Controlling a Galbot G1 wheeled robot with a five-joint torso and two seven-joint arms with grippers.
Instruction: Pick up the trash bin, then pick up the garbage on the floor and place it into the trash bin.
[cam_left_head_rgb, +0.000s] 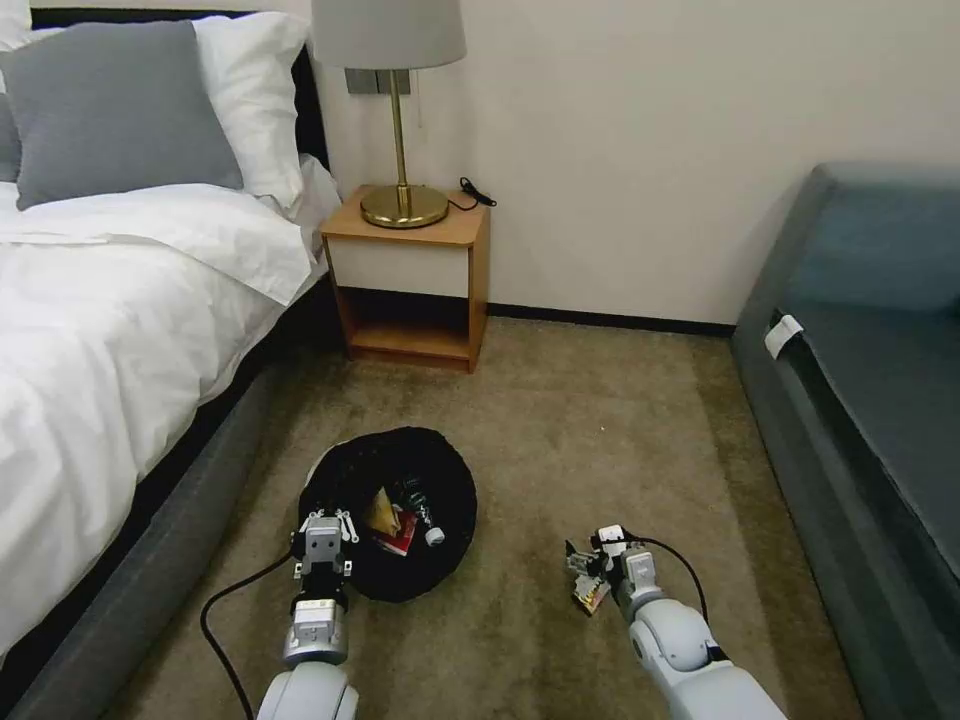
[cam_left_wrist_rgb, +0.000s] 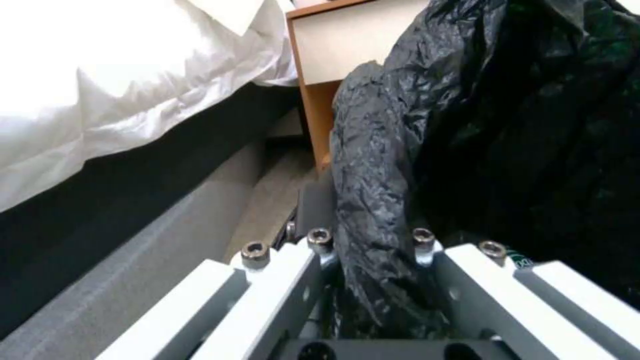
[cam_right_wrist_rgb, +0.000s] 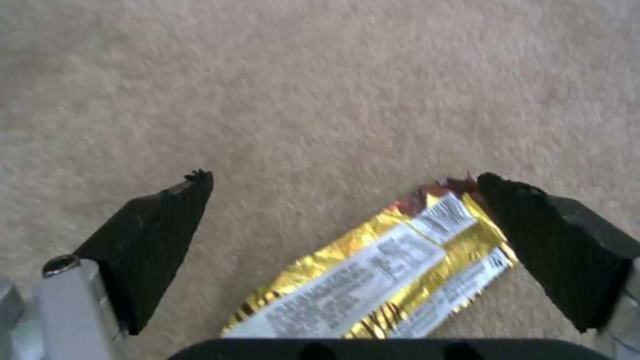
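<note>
From the head view we see our left hand (cam_left_head_rgb: 322, 543) at the near rim of the trash bin (cam_left_head_rgb: 395, 510), which stands on the carpet (cam_left_head_rgb: 580, 430) between the bed (cam_left_head_rgb: 110, 330) and our right side; inside the black liner lie a red-and-white packet (cam_left_head_rgb: 397, 535), a tan crumple (cam_left_head_rgb: 379, 512) and a small bottle (cam_left_head_rgb: 425, 525); our right hand (cam_left_head_rgb: 590, 572) is low over the carpet, well apart from the bin, with the foil wrapper (cam_left_head_rgb: 590, 596) at its tips. From the left wrist view the black bag (cam_left_wrist_rgb: 380, 200) runs down between the left fingers (cam_left_wrist_rgb: 293, 270), which look closed on that fold of rim, though the contact itself is hidden low down, so we judge it a grip and no more. From the right wrist view the right fingers (cam_right_wrist_rgb: 160, 235) stand wide apart and hold nothing; the gold wrapper (cam_right_wrist_rgb: 380, 280) lies flat on the carpet between them, off to one side, its torn end touching or just beside one pad. To do this pick well we would centre the hand so both pads straddle the wrapper's narrow width, press the tips down into the pile so they get under the flat foil, and close slowly; a flat film like this can slide out.
</note>
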